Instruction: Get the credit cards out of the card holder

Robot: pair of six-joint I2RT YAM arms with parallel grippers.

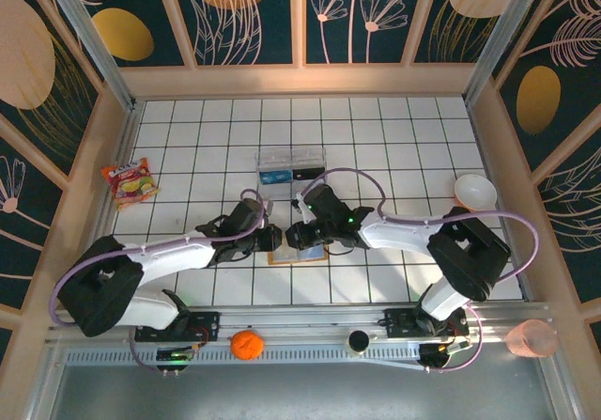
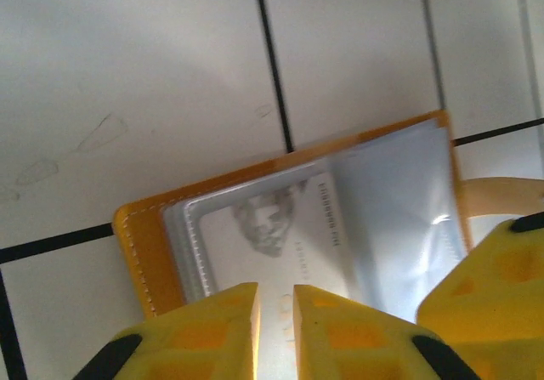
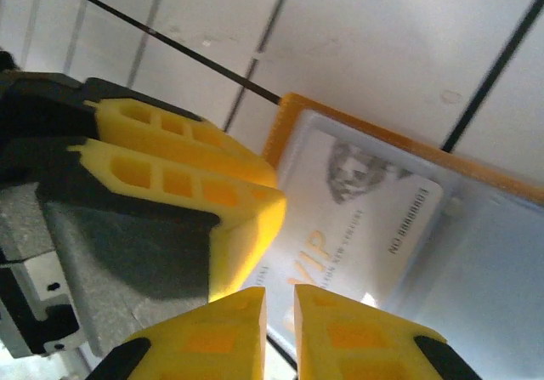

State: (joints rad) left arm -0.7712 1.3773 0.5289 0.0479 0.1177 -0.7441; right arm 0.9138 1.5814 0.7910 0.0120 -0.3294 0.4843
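Surface: white tiled table (image 1: 188,138) with dark grid lines and a metal rail along its bottom edge.
Room: dark teal walls (image 1: 249,16) painted with gold and pink plants, framed in pale wood.
Card holder (image 1: 282,258): lies open and flat at the centre of the top view, under both gripper tips.
Top view: clear box (image 1: 289,166) just above the holder, snack packet (image 1: 131,181) at left, white bowl (image 1: 475,192) at right, orange ball (image 1: 246,344) on the rail.
Left wrist view: pale credit card (image 2: 280,227) with a portrait, inside a clear sleeve.
Right wrist view: "VIP" lettering on that card.
Left gripper (image 2: 276,299): jaws a narrow slit over the card in its sleeve; I cannot tell whether they grip it.
Right gripper (image 3: 280,299): jaws narrow over the card's lower edge; I cannot tell whether they hold it.
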